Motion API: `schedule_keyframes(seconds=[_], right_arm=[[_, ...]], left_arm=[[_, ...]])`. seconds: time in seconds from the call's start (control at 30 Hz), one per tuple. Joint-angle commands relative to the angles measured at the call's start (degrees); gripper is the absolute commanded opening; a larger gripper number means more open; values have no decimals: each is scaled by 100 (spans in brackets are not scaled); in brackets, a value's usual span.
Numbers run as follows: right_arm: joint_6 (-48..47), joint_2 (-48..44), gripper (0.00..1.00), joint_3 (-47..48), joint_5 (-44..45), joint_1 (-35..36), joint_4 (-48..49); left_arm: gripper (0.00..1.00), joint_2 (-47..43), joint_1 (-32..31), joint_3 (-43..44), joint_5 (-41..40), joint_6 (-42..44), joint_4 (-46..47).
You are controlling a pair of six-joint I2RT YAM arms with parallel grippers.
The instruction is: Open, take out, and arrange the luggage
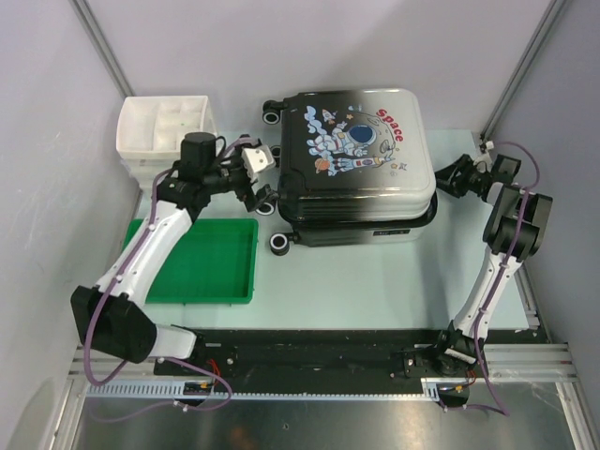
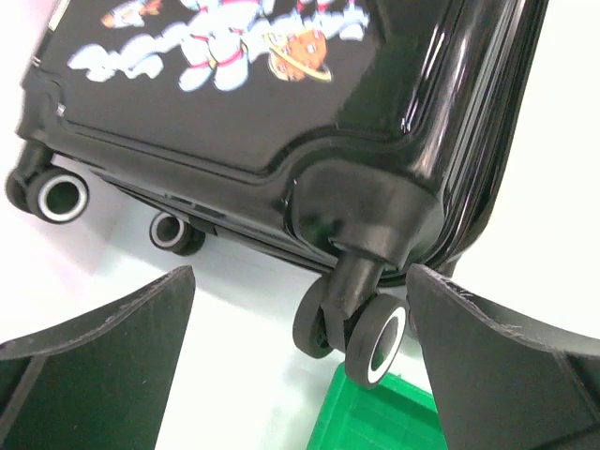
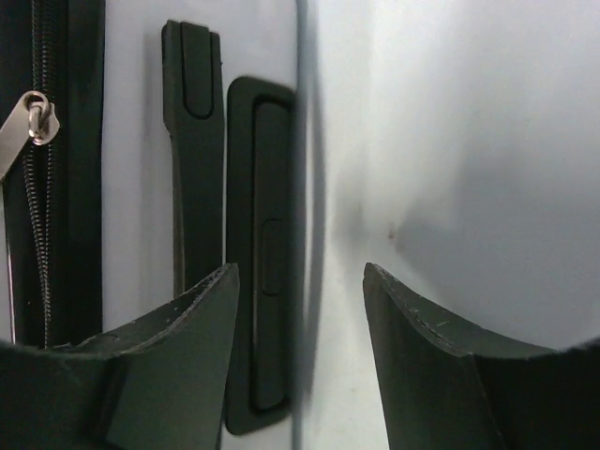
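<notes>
Tabletop [image 1: 375, 281]: luggage [image 1: 356, 159] closed, flat. Left fingers [image 2: 103, 347] wide open, empty, at its wheel [image 2: 375, 337]. Right fingers [image 3: 159, 356] part-open, empty, beside zipper pull [image 3: 33, 127]; pinch squarely.

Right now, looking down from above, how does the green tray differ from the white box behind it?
The green tray is flat and shallow with one open area; the white box is taller and split into compartments. The tray lies nearer the table's front edge; the box sits in the back left corner. Their colours differ, one bright green and the other white. Both are open-topped and sit left of the suitcase.
</notes>
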Motion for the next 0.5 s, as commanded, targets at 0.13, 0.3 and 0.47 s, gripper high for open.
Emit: schedule_keyframes(seconds=[0.13,0.3,0.47], right_arm=[[2323,146,65,-480,-849,417,2303],[2342,76,45,-770,-929,611,2208],[2087,-275,10,-1376,-1105,567,1883]], left_arm=[[100,-374,-10,161,-5,-1980,159],[99,-523,-18,-76,-15,-3484,168],[97,-971,-273,-717,-269,-4144,159]])
